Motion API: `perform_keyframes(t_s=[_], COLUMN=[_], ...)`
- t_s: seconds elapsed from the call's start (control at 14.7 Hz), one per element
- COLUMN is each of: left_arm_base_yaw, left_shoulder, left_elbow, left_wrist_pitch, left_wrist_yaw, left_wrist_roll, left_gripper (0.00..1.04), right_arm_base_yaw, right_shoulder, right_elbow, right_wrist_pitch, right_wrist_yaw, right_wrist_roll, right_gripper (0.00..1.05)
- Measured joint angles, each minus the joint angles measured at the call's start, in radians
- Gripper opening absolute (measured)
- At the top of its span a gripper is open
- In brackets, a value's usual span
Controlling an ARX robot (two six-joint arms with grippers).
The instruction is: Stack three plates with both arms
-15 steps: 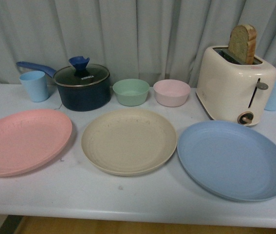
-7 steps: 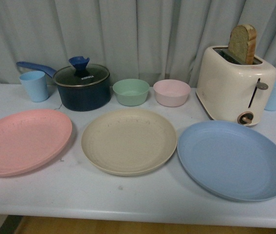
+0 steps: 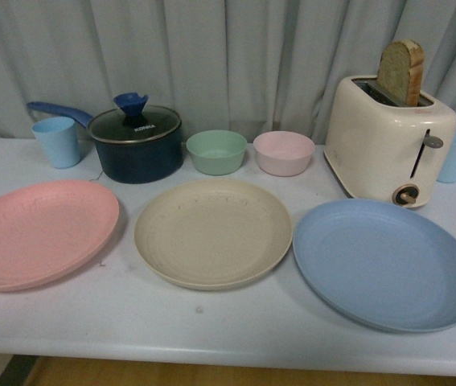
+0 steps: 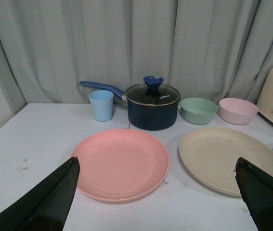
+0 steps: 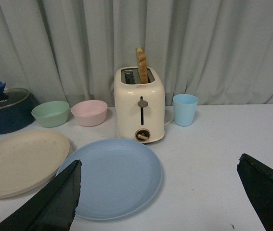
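Nothing is stacked yet: pink plate (image 3: 39,233), beige plate (image 3: 211,233) and blue plate (image 3: 384,264) are laid left to right on the tabletop (image 3: 211,326), an outer plate before each arm. The left jaws and right jaws are held wide apart, empty, apparently short of the plates.

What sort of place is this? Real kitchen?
Likely a staged kitchen mock-up, not a real one: white table against a grey curtain, holding a toaster, a lidded pot, and a pink plate, beige plate and blue plate in a row.
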Motion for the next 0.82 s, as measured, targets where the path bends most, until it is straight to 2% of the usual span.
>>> perform_keyframes(t_s=[0.41,0.48,0.55,0.61,0.68,0.82], left_arm_base_yaw=[0.000,-0.055,-0.165,-0.211,-0.187,-0.123], left_shoulder=[0.000,0.058,0.248,0.346,0.425,0.679], left_elbow=[0.000,0.054,0.169,0.238,0.301,0.417], left_wrist_pitch=[0.000,-0.158,-0.330,-0.321,-0.229,0.019], left_wrist_yaw=[0.000,-0.130,-0.342,-0.465,-0.480,-0.373], left_wrist_roll=[0.000,-0.057,-0.155,-0.200,-0.216,-0.197], left_gripper=[0.98,0.98,0.98,0.98,0.98,0.98], right_arm_base_yaw=[0.000,0.000,0.000,0.000,0.000,0.000], right_shoulder=[0.000,0.000,0.000,0.000,0.000,0.000], right_elbow=[0.000,0.000,0.000,0.000,0.000,0.000], right_wrist_pitch=[0.000,-0.001,0.000,0.000,-0.001,0.000], right_wrist_yaw=[0.000,0.000,0.000,-0.001,0.000,0.000], right_wrist_roll=[0.000,0.000,0.000,0.000,0.000,0.000], right_gripper=[0.98,0.98,0.98,0.98,0.98,0.98])
